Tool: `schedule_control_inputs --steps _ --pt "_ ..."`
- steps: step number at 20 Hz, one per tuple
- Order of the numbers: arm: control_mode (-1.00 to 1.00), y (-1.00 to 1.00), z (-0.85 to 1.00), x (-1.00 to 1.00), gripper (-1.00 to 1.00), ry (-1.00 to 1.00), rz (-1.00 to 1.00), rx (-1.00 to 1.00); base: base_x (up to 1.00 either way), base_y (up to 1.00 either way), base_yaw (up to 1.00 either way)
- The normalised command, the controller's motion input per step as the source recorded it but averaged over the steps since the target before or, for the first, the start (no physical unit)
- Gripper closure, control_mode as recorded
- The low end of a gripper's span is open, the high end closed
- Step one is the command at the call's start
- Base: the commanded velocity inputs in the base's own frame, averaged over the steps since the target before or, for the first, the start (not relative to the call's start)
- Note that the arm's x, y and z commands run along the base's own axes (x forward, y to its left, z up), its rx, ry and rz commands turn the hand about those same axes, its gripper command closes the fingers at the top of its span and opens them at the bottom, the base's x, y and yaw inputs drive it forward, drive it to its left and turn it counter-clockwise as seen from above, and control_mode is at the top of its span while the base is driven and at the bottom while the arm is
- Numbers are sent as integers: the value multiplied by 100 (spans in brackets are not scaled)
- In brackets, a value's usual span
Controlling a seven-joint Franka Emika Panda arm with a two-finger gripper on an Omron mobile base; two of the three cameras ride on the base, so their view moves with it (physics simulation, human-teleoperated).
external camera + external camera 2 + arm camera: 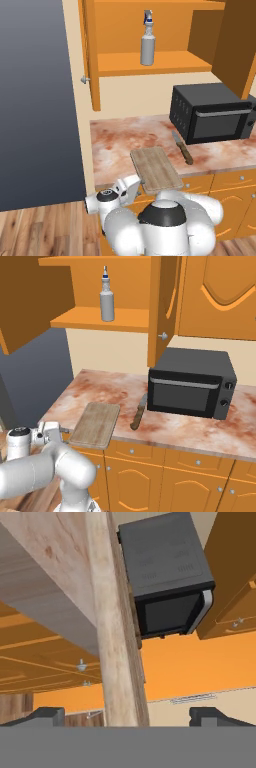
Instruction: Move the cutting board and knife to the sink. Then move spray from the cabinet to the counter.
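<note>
The cutting board (155, 169) lies flat on the tabletop (115, 140), its near end jutting over the front edge, with the knife (182, 147) just beside it toward the microwave (212, 112). The end effector (127, 714) hangs level with that overhanging end, spread wide, holding nothing, the board's edge between the fingertips (45, 714). I'd ease in squarely and pinch deep, lest the board tip. The spray (147, 45) stands on the cabinet (150, 62) shelf.
</note>
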Motion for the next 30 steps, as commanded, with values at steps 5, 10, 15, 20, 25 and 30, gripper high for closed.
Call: schedule_control_inputs --steps 5,10,15,20,25,30 --pt "-100 3 -19 7 -100 0 0 -2 0 0 0" --pt "-100 0 -13 3 -100 0 0 -3 0 0 0" --pt "-100 0 -1 0 -100 0 -2 0 0 0 0" --pt "-100 -2 0 1 -100 0 -2 0 0 0 0" --pt "-100 -9 0 7 -100 0 0 0 0 0 0" --pt "-100 -13 0 8 -100 1 0 0 0 0 0"
